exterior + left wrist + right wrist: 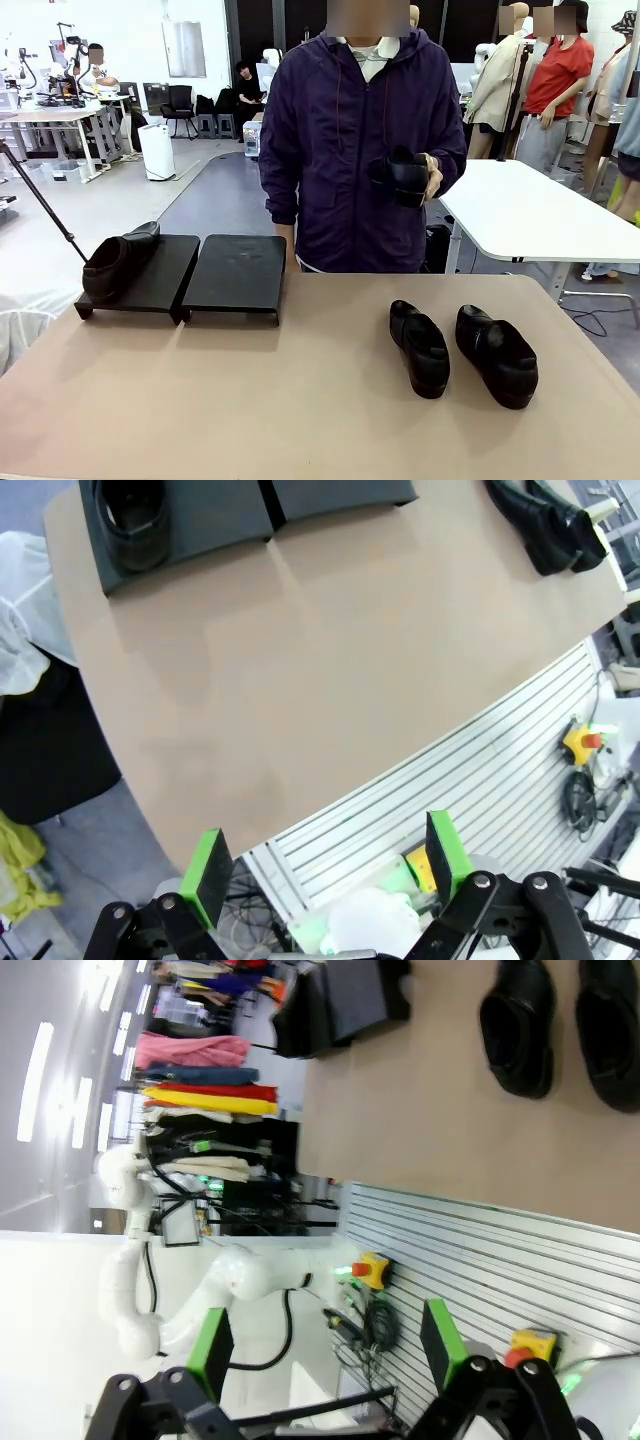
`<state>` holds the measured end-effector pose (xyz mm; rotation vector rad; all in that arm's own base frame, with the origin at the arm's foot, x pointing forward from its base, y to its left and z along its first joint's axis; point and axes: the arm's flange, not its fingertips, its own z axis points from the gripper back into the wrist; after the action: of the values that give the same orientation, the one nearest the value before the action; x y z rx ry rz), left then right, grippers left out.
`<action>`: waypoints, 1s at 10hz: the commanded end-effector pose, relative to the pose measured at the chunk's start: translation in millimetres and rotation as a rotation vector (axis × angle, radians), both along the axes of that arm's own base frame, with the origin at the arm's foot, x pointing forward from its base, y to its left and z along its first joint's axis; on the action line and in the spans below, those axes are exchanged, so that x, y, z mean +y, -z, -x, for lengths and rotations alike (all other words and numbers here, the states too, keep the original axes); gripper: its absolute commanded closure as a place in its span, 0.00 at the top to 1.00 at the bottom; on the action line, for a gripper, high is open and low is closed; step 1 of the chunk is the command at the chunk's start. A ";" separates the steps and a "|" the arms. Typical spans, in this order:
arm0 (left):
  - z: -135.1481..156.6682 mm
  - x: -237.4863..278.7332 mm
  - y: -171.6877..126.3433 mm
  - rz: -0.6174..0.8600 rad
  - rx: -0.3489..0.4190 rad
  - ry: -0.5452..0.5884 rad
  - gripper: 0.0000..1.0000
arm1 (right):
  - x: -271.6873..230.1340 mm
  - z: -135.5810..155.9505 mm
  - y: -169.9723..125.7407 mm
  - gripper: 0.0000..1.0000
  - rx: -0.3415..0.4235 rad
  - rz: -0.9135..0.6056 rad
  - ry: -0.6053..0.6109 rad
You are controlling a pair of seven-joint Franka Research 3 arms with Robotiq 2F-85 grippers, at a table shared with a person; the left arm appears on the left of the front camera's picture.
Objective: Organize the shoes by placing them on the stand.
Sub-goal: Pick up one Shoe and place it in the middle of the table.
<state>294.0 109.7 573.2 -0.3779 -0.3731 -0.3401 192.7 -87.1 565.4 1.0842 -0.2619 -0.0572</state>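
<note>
The black stand (235,275) sits at the table's far left, two sloped panels side by side. One black shoe (118,262) rests on its left panel; the right panel is bare. Two more shoes (420,347) (497,355) lie side by side on the table at the right. Behind the table a person holds a fourth shoe (405,175) in one hand at chest height. My left gripper (328,865) is open, high above the table's near edge, with the stand (230,510) and its shoe (135,515) far off. My right gripper (325,1348) is open too, far from the two shoes (518,1025) (610,1030).
The tan table (300,400) has wide bare room in its middle and front. A white table (530,210) stands behind at the right. A slatted aluminium panel (480,780) with a yellow emergency button (583,742) runs below the table's near edge.
</note>
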 end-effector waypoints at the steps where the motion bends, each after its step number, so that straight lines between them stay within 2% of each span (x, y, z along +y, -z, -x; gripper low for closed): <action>1: 0.5 2.0 -1.1 0.001 0.006 0.004 1.00 | 23.9 -30.9 9.6 1.00 0.101 0.281 -0.001; 2: 0.5 2.0 -1.1 0.001 0.006 0.004 1.00 | 37.8 -41.0 19.3 1.00 0.168 0.504 0.059; 3: 0.5 2.0 -1.1 0.001 0.006 0.004 1.00 | 45.7 -50.8 25.8 1.00 0.187 0.647 0.070; 4: 0.5 2.0 -1.1 0.001 0.006 0.004 1.00 | 52.2 -59.4 33.2 1.00 0.203 0.724 0.091; 5: 0.5 2.0 -1.1 0.001 0.006 0.004 1.00 | 58.8 -63.1 39.6 1.00 0.190 0.734 0.062; 6: 0.5 2.0 -1.1 0.001 0.006 0.004 1.00 | 49.3 -54.3 25.2 1.00 0.127 0.603 0.069; 8: 0.5 2.0 -1.1 0.001 0.006 0.004 1.00 | 49.3 -54.3 25.2 1.00 0.127 0.603 0.069; 9: 0.5 2.0 -1.1 0.001 0.006 0.004 1.00 | 56.7 -60.6 31.8 1.00 0.150 0.679 0.071; 10: 0.5 2.0 -1.1 0.001 0.006 0.004 1.00 | 61.7 -64.4 36.6 1.00 0.109 0.754 0.126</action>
<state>293.9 110.0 573.3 -0.3783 -0.3725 -0.3394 253.7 -32.6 536.3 0.3905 -0.1871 -0.1093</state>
